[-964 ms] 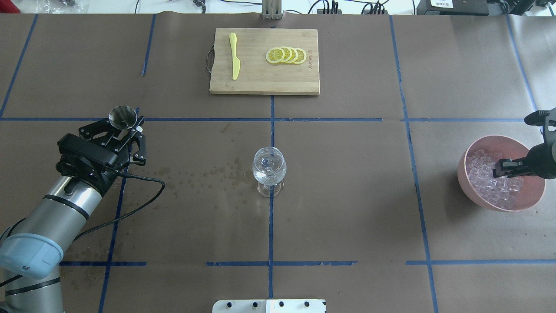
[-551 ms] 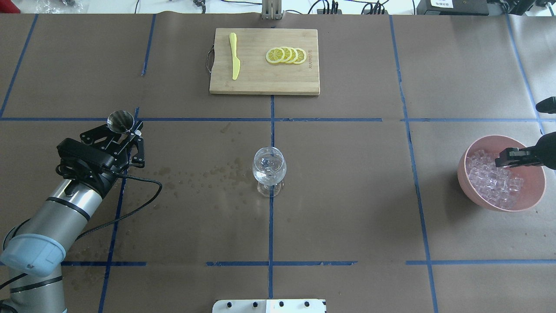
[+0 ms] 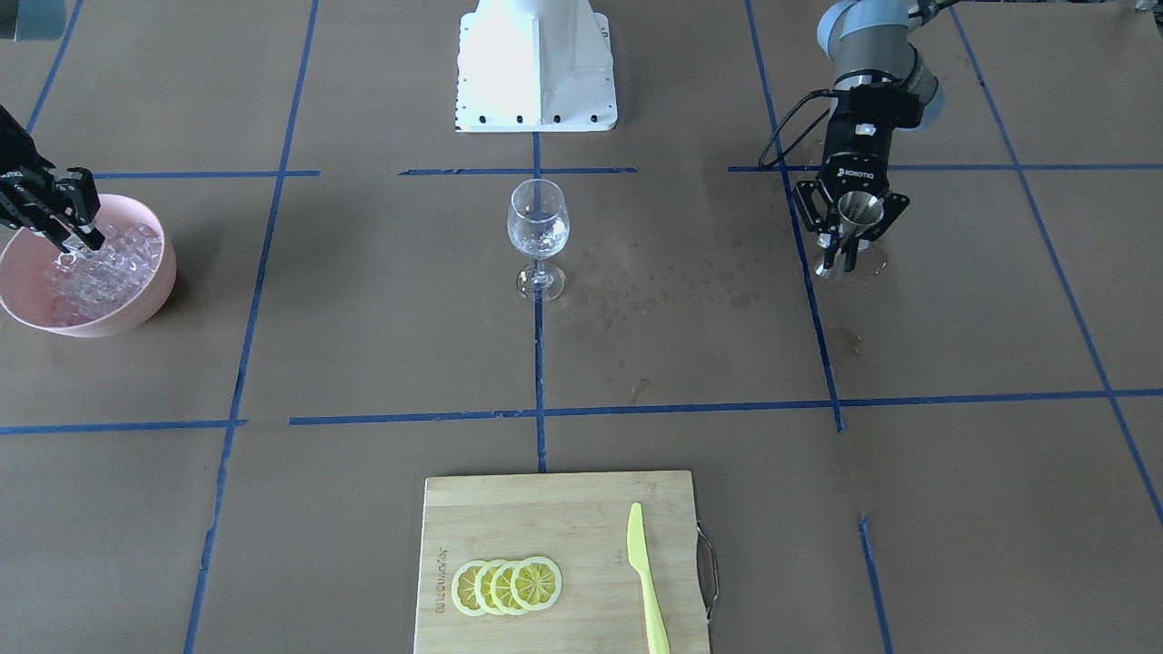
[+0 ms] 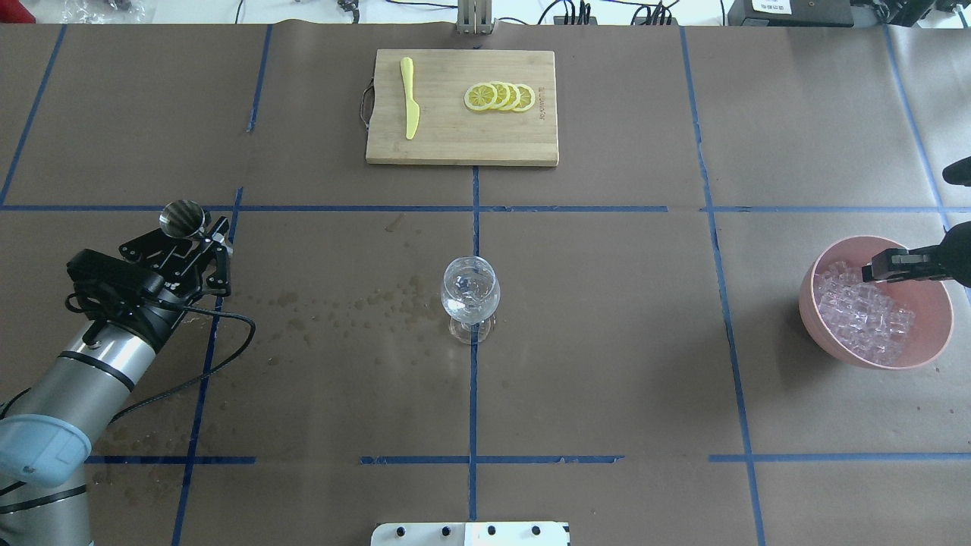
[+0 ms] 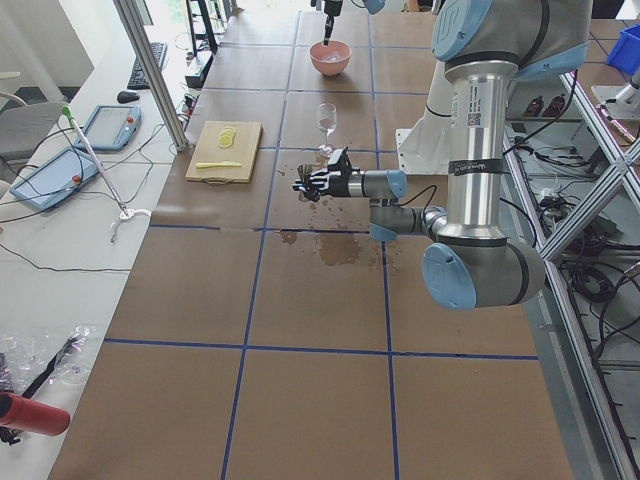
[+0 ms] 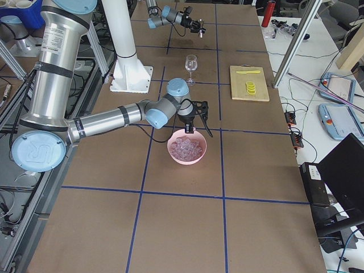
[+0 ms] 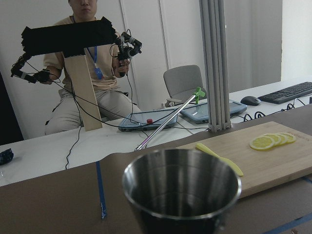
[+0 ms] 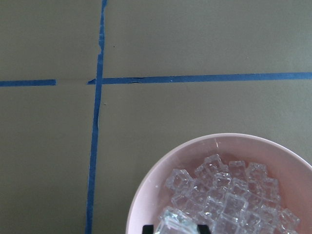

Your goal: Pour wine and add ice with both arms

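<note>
Sitting seemingly within right hand [image 4: 871, 273]: ice cube [image 8: 174, 219]

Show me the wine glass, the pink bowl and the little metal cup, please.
wine glass [image 4: 470, 292], overhead view, on its rounded bowl.
pink bowl [image 4: 933, 315], overhead view, on its bare inner wall.
metal cup [image 4: 183, 218], overhead view, on its open mouth.

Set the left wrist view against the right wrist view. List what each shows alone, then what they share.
Only the left wrist view: a steel cup close up, the cutting board with lemon slices and a yellow knife, and a seated person behind the table.
Only the right wrist view: the pink bowl of ice, with one cube between the tips of the right pincer.
Both: brown paper crossed by blue tape.
</note>
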`<act>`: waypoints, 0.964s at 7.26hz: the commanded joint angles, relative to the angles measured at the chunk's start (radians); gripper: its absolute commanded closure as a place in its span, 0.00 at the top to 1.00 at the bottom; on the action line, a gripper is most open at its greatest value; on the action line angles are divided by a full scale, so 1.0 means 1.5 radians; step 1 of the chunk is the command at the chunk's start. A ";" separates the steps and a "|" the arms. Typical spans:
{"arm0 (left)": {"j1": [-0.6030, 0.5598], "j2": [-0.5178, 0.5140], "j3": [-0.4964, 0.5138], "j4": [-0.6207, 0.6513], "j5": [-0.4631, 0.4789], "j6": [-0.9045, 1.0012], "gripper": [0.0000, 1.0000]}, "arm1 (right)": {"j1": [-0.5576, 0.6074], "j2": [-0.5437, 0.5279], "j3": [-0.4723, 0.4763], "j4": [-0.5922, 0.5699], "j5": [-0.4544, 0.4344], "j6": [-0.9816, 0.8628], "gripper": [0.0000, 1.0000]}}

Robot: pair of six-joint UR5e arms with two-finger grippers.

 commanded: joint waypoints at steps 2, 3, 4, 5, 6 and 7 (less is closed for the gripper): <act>0.049 0.019 0.042 -0.012 0.074 -0.099 0.00 | 0.015 0.019 0.020 0.007 0.021 0.000 0.00; 0.071 0.019 0.058 -0.011 0.104 -0.100 0.00 | 0.015 0.041 0.023 0.011 0.020 0.004 0.00; 0.089 0.019 0.078 -0.011 0.117 -0.127 0.00 | 0.015 0.063 0.032 0.011 0.020 0.009 0.00; 0.107 0.019 0.089 -0.011 0.131 -0.150 0.00 | 0.015 0.067 0.042 0.011 0.020 0.009 0.00; 0.121 0.019 0.102 -0.012 0.145 -0.170 0.00 | 0.015 0.067 0.049 0.011 0.020 0.010 0.00; 0.130 0.018 0.114 -0.011 0.152 -0.191 0.00 | 0.015 0.069 0.053 0.012 0.023 0.014 0.00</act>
